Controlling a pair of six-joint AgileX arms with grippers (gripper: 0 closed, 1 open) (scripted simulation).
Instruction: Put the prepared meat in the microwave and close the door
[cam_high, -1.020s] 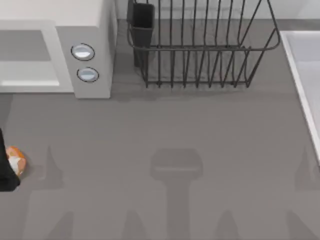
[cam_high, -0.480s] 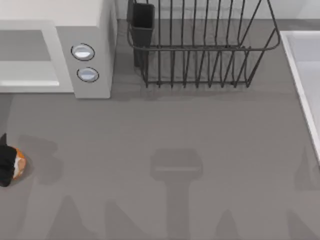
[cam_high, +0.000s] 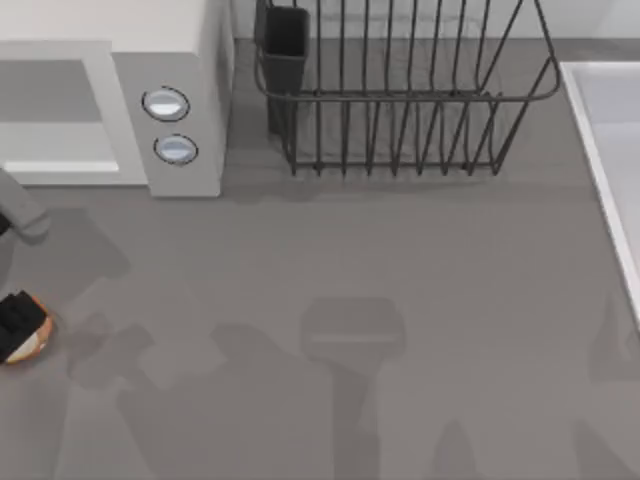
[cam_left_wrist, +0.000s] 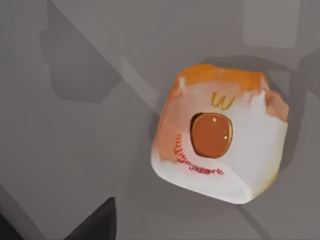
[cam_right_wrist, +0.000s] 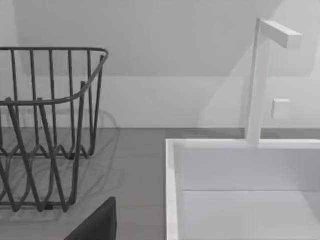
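Prepared meat sits on the tabletop at the far left edge of the top view, well apart from the microwave, in front of its open cavity. Our left pincer hangs right over the lump, dark body covering part of it from above. We cannot tell if its fingers are spread or pinching.

The left wrist view looks straight down on the meat: a wrapped, rounded, crumpled packet, white paper with orange at one end and a round brown patch in the middle.

We judge it light, soft and squashable, with a wrapper that may slide. Best hold is across the flatter paper sides, low on the body, with a gentle squeeze.

The right arm is parked near the dish rack and sink.
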